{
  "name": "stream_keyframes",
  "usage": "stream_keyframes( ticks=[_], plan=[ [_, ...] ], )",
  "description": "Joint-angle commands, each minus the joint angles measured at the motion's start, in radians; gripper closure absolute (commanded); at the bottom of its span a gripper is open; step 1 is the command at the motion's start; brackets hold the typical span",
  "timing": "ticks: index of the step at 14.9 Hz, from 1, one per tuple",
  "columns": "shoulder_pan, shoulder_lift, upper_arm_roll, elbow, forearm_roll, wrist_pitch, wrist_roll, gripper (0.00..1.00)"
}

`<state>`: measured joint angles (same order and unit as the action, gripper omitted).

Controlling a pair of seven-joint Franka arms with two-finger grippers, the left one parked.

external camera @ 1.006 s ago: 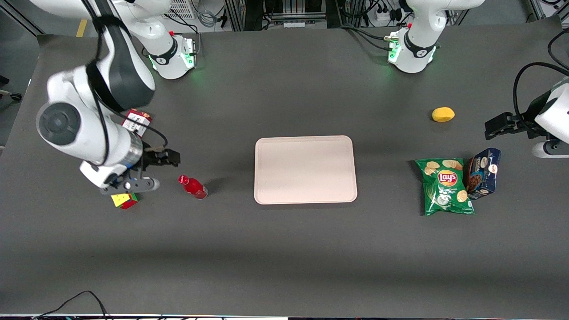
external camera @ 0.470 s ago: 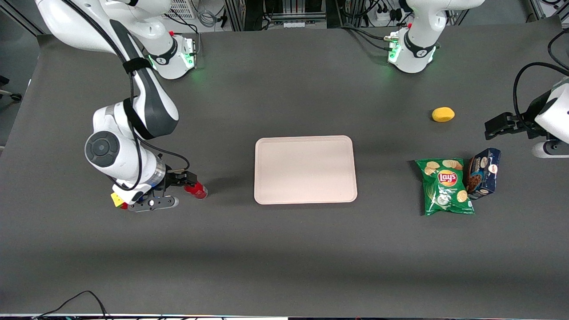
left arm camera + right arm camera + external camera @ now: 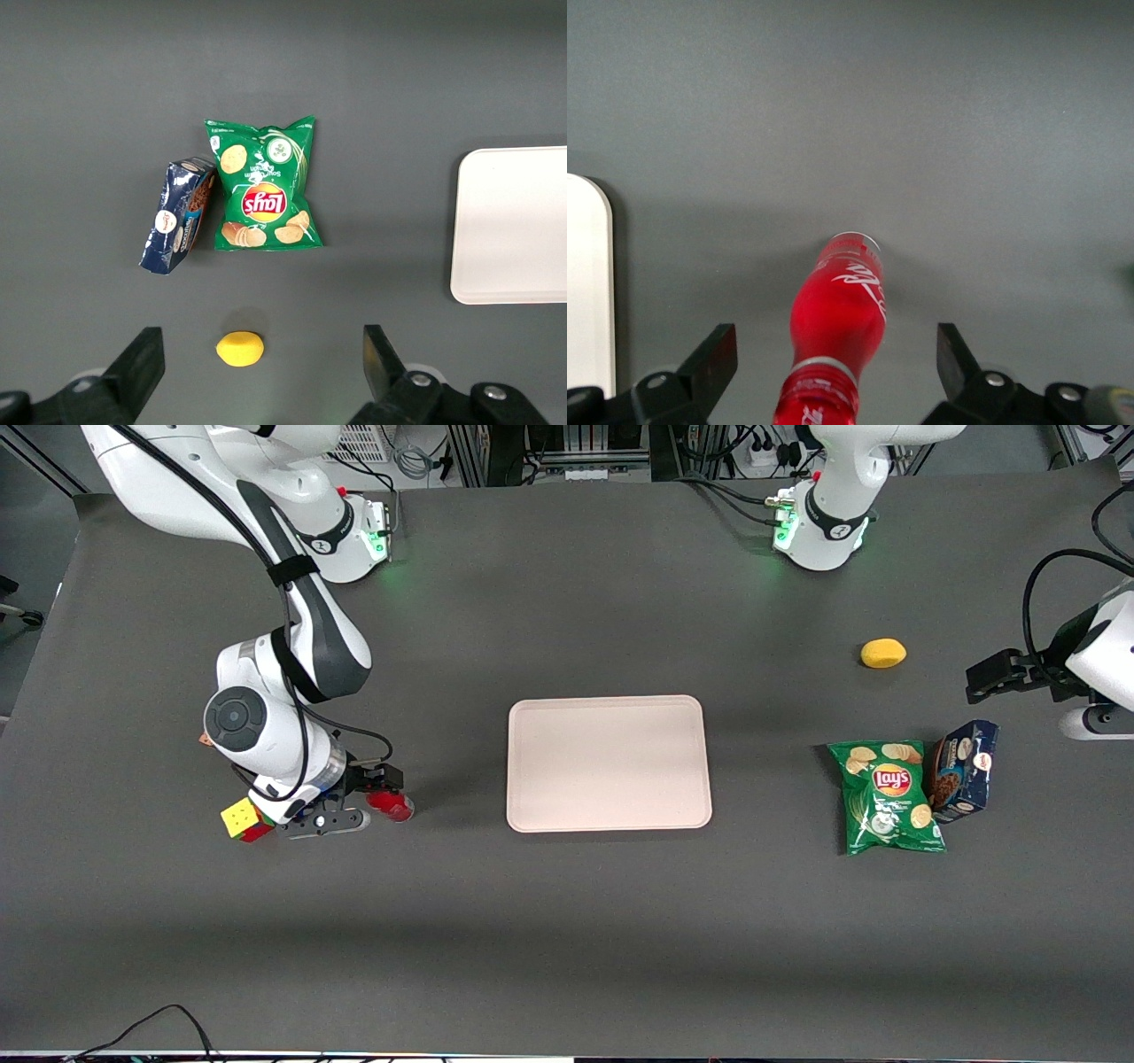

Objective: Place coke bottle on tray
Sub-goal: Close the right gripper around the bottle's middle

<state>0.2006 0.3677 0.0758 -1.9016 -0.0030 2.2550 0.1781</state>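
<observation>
The coke bottle (image 3: 391,805) is a small all-red bottle standing upright on the dark table, between the colourful cube and the tray. In the right wrist view the bottle (image 3: 837,310) stands between my two fingers, its capped neck toward the camera, with a gap to each finger. My gripper (image 3: 365,795) is open and low over the bottle's neck end; it also shows in the right wrist view (image 3: 837,363). The tray (image 3: 609,763) is pale pinkish-beige and bare, in the middle of the table; its edge shows in the right wrist view (image 3: 586,292).
A colourful cube (image 3: 243,818) sits right beside my wrist. Toward the parked arm's end lie a green chip bag (image 3: 889,795), a blue cookie box (image 3: 964,769) and a yellow lemon (image 3: 882,653).
My gripper has come almost straight down over the bottle, so its open fingers now straddle the bottle's neck end. The bottle has not moved.
</observation>
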Motion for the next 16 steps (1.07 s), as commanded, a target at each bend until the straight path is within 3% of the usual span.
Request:
stream_keyframes(
  ticks=[1, 9, 11, 12, 13, 15, 16],
  plan=[
    [0.006, -0.039, -0.002, -0.04, 0.006, 0.017, -0.002, 0.0],
    [0.006, -0.046, -0.001, -0.065, 0.006, 0.031, -0.002, 0.0],
    [0.006, -0.046, -0.001, -0.063, 0.006, 0.032, -0.005, 0.22],
    [0.008, -0.046, -0.001, -0.06, 0.006, 0.032, -0.005, 0.38],
    [0.006, -0.046, 0.001, -0.059, 0.005, 0.032, -0.006, 0.47],
    [0.008, -0.047, 0.001, -0.057, 0.006, 0.038, -0.006, 0.5],
    [0.006, -0.05, 0.001, -0.059, 0.005, 0.041, -0.014, 0.66]
  ],
)
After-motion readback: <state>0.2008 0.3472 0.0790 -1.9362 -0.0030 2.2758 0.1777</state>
